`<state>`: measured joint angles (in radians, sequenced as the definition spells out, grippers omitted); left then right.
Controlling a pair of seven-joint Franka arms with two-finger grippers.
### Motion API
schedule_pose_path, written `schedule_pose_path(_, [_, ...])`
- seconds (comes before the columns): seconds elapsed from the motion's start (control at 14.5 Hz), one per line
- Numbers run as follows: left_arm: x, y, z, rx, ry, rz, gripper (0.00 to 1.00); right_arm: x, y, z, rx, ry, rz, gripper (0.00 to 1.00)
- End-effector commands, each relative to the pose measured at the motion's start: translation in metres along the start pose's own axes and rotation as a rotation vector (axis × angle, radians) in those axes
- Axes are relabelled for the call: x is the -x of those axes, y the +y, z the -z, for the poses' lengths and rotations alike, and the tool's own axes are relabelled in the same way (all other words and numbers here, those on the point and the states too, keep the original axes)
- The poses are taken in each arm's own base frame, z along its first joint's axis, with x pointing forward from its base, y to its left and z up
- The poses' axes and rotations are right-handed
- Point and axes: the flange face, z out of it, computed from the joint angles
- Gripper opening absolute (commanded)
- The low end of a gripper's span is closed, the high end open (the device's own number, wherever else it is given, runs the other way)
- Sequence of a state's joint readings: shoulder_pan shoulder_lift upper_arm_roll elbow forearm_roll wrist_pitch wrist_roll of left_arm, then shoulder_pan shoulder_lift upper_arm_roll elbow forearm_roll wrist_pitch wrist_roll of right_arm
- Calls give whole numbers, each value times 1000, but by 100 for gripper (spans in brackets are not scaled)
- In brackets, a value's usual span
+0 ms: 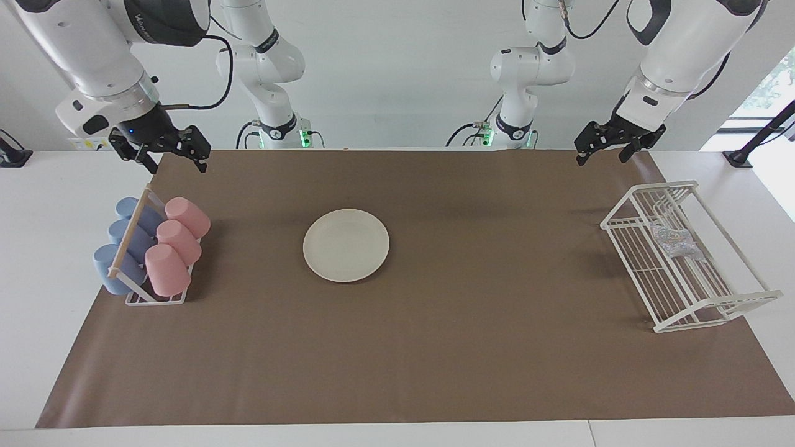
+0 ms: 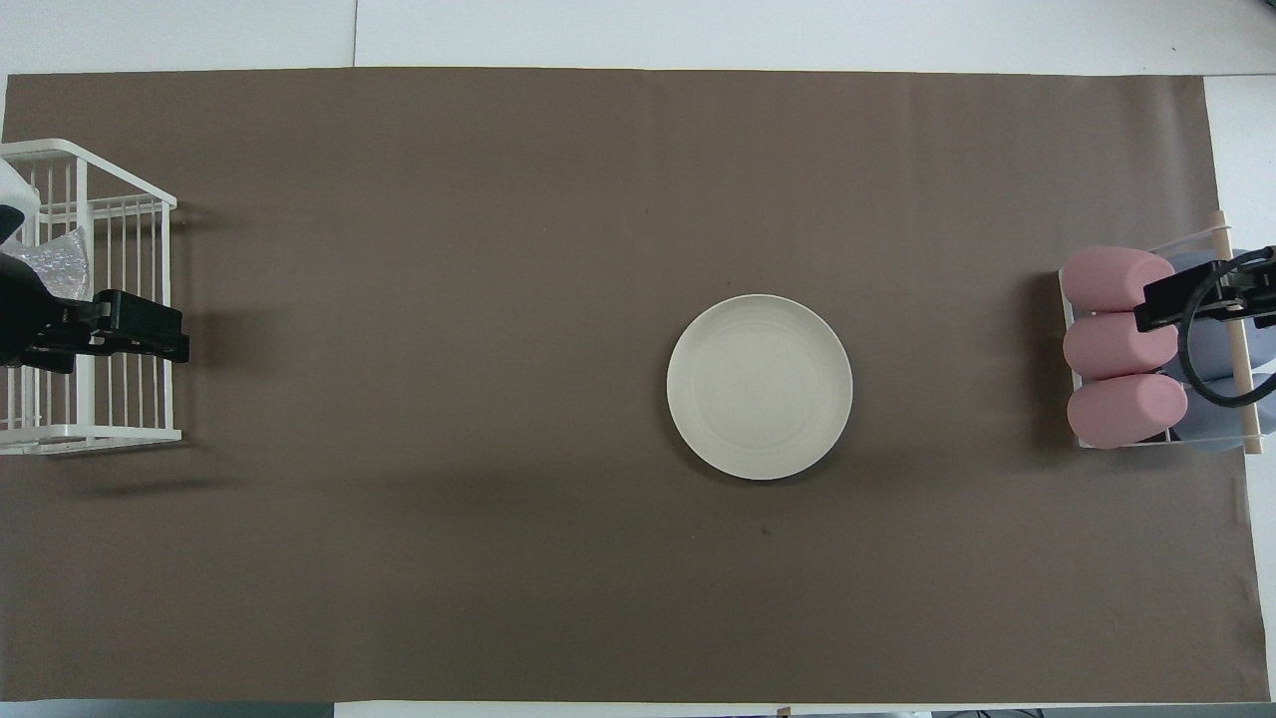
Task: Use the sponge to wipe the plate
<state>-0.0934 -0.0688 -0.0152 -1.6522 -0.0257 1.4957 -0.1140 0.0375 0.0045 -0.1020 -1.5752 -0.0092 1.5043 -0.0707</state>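
The cream-white plate lies flat and bare on the brown mat near the table's middle; it also shows in the overhead view. The silvery sponge lies in the white wire rack at the left arm's end of the table; it also shows in the overhead view. My left gripper is open and empty, raised over the wire rack. My right gripper is open and empty, raised over the cup rack.
A cup rack with three pink cups and three blue cups standing upside down stands at the right arm's end. The brown mat covers most of the table.
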Motion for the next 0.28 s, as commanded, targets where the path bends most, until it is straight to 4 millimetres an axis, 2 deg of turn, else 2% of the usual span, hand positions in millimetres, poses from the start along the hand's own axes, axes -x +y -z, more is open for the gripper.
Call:
schedule_pose_path(0.0, [1,-2,5,17,-15,-6,100,2,2,2,23,-3,23,100])
schedule_pose_path(0.21, [1,-1,5,17,-14,-8,100,1,2,3,21,2,23,100])
